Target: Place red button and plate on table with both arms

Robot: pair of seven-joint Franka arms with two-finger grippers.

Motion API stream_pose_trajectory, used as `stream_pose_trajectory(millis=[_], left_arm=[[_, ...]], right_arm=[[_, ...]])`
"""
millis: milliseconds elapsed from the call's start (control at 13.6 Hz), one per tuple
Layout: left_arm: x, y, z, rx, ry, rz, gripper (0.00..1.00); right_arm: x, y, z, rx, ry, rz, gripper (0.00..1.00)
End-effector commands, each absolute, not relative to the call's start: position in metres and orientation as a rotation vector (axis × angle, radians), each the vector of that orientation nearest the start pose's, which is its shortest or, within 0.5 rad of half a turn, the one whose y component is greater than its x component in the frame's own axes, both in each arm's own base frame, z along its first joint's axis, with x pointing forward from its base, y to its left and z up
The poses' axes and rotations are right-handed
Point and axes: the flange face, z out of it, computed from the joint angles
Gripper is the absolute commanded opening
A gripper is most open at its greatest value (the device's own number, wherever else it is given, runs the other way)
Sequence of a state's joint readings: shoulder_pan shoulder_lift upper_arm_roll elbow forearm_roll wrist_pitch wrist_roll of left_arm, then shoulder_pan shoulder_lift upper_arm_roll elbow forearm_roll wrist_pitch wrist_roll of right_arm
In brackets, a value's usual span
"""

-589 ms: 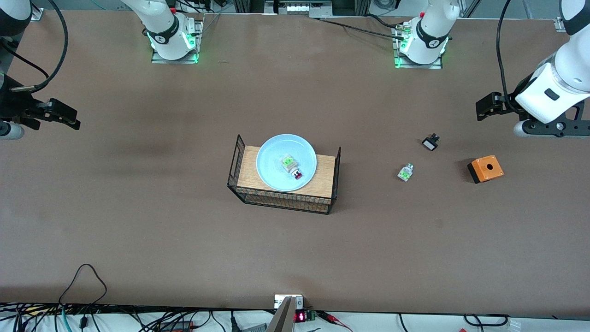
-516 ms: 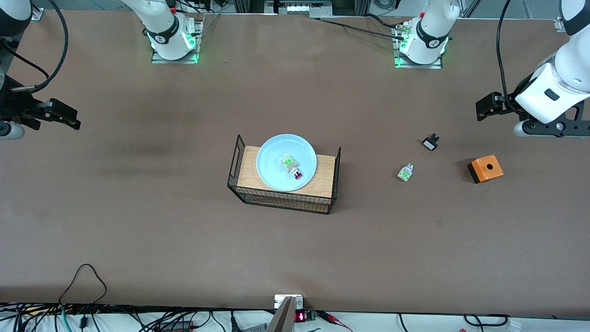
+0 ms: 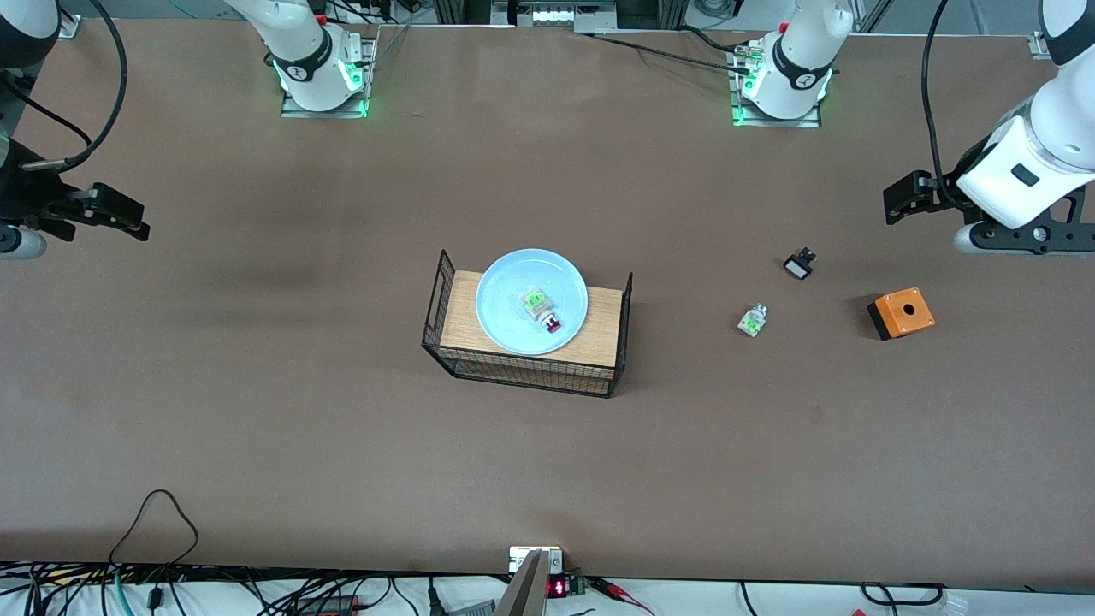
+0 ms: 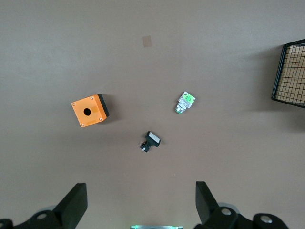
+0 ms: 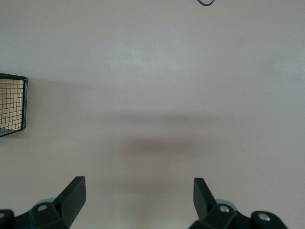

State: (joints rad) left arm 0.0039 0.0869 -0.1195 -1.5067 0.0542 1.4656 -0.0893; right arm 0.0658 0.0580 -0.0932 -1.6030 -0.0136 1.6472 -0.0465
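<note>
The pale blue plate (image 3: 505,318) lies on the wooden top of a black wire rack (image 3: 526,374) in the middle of the table (image 3: 257,393). The red button (image 3: 541,310) lies in the plate, red cap toward the front camera. My left gripper (image 3: 900,198) hangs open and empty over the table at the left arm's end; in the left wrist view (image 4: 141,200) its jaws stand wide apart. My right gripper (image 3: 128,224) hangs open and empty over bare table at the right arm's end, as its wrist view (image 5: 138,198) also shows. Both arms wait.
Toward the left arm's end lie a green-labelled part without red cap (image 3: 753,320) (image 4: 185,101), a small black-and-white part (image 3: 799,264) (image 4: 149,141) and an orange box (image 3: 901,313) (image 4: 90,110). The rack's edge shows in both wrist views (image 4: 290,71) (image 5: 12,105).
</note>
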Motion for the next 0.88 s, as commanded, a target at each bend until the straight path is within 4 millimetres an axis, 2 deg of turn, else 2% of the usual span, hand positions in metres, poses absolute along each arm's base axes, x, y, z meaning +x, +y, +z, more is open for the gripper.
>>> stream_pose_trajectory(millis=[0,74,221,368,516,589,811], left_arm=[[0.565,-0.06,0.603,-3.105,0.062,0.179,1.0],[0.565,-0.063,0.6,-3.103,0.079,0.19,1.0],[0.563,-0.08,0.59,-3.093,0.124,0.268,1.0],[0.558,-0.112,0.592,-3.099,0.208,0.262,1.0],[0.562,-0.142,0.585,-3.199,0.215,0.311,1.0],[0.567,-0.164,0.587,-3.232,0.187,0.306,1.0],[0.573,-0.258,0.586,-3.247,0.016,0.296,1.0]], right_arm=[[0.574,-0.015,0.585,-3.175,-0.028,0.033,1.0],[0.574,-0.015,0.585,-3.175,-0.028,0.033,1.0],[0.574,-0.015,0.585,-3.175,-0.026,0.03,1.0],[0.575,-0.015,0.584,-3.173,-0.025,0.033,1.0],[0.575,-0.015,0.584,-3.173,-0.028,0.035,1.0],[0.575,-0.015,0.584,-3.173,-0.028,0.035,1.0],[0.574,-0.014,0.585,-3.173,-0.03,0.033,1.0]])
